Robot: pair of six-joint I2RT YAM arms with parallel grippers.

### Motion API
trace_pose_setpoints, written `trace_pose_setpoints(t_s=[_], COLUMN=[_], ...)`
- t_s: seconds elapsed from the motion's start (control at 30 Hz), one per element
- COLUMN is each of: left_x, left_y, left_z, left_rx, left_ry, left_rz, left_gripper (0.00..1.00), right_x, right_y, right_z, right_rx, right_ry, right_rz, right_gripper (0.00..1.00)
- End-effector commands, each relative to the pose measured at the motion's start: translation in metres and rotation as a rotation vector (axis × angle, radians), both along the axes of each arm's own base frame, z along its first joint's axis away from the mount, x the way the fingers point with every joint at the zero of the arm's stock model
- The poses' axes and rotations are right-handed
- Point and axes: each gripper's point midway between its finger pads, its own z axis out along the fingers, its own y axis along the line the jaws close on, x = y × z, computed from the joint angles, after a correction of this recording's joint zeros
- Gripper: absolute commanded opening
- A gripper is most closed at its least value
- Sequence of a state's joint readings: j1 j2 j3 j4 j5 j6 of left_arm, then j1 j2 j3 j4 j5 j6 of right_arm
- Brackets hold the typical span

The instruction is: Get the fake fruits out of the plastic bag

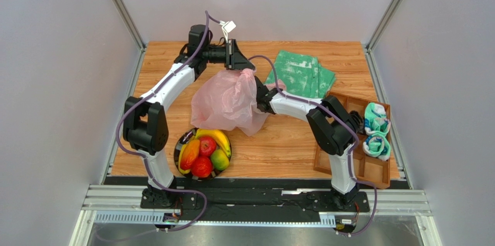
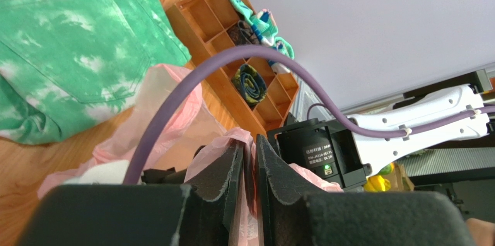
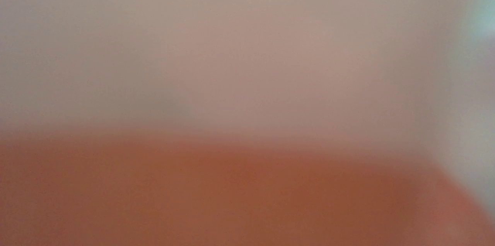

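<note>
Film of the plastic bag (image 1: 225, 101) is thin, light, soft and slippery; grip it at a gathered edge.

Top view: the left gripper (image 1: 239, 67) holds the bag up by its top edge. The right gripper (image 1: 262, 102) enters its side, fingers hidden. The fake fruits (image 1: 204, 152) lie in a black bowl (image 1: 179, 141) just beside the bag's lower hem.

Left wrist view: jaws pinched shut on pink film.

Right wrist view: blur only, probably film against the lens; jaw state cannot be told.
</note>
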State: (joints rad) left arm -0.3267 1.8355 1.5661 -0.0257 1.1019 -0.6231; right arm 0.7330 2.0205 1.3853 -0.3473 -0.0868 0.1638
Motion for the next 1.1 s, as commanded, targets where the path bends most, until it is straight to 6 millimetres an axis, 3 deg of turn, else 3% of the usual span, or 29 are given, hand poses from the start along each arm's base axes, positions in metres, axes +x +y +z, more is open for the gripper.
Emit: trace_pose_setpoints(t_s=[0.0, 0.03, 0.07, 0.13, 0.17, 0.27, 0.43, 0.53, 0.6, 0.7, 0.83, 0.9, 0.97, 1.07], left_x=[-0.019, -0.021, -0.022, -0.023, -0.024, -0.024, -0.033, -0.041, -0.045, -0.053, -0.068, -0.071, -0.073, -0.072], left_y=[0.006, 0.008, 0.010, 0.018, 0.021, 0.033, 0.046, 0.049, 0.051, 0.063, 0.082, 0.088, 0.093, 0.102], left_z=[0.027, 0.028, 0.027, 0.032, 0.030, 0.032, 0.026, 0.023, 0.027, 0.035, 0.019, 0.008, -0.008, -0.033], left_rx=[-0.012, -0.010, -0.003, -0.003, 0.000, 0.014, 0.058, 0.068, 0.073, 0.100, 0.241, 0.284, 0.322, 0.429], left_ry=[-0.081, -0.086, -0.087, -0.099, -0.096, -0.116, -0.151, -0.164, -0.186, -0.254, -0.335, -0.331, -0.294, -0.315], left_rz=[-0.016, -0.014, -0.013, 0.007, 0.013, 0.035, 0.038, 0.025, 0.021, 0.041, 0.061, 0.080, 0.107, 0.118], left_gripper=[0.20, 0.19, 0.19, 0.19, 0.19, 0.18, 0.16, 0.14, 0.09, 0.02, 0.00, 0.00, 0.00, 0.00], right_x=[-0.001, -0.002, -0.004, -0.014, -0.021, -0.041, -0.051, -0.046, -0.031, 0.000, 0.032, 0.039, 0.029, 0.017], right_y=[-0.003, -0.004, -0.004, -0.006, -0.004, -0.002, -0.016, -0.026, -0.040, -0.073, -0.101, -0.102, -0.086, -0.075], right_z=[-0.003, 0.005, 0.028, 0.049, 0.077, 0.118, 0.150, 0.166, 0.173, 0.162, 0.175, 0.190, 0.217, 0.250], right_rx=[-0.057, -0.057, -0.025, 0.010, 0.075, 0.170, 0.213, 0.259, 0.257, 0.126, 0.166, 0.219, 0.399, 0.529], right_ry=[-0.034, -0.046, -0.070, -0.061, -0.077, -0.091, -0.096, -0.112, -0.136, -0.200, -0.229, -0.260, -0.203, -0.172], right_rz=[0.059, 0.080, 0.092, 0.127, 0.157, 0.245, 0.256, 0.246, 0.190, 0.076, -0.028, -0.018, 0.065, 0.134], right_gripper=[0.19, 0.14, 0.13, 0.12, 0.12, 0.10, 0.09, 0.09, 0.07, 0.05, 0.06, 0.06, 0.07, 0.08])
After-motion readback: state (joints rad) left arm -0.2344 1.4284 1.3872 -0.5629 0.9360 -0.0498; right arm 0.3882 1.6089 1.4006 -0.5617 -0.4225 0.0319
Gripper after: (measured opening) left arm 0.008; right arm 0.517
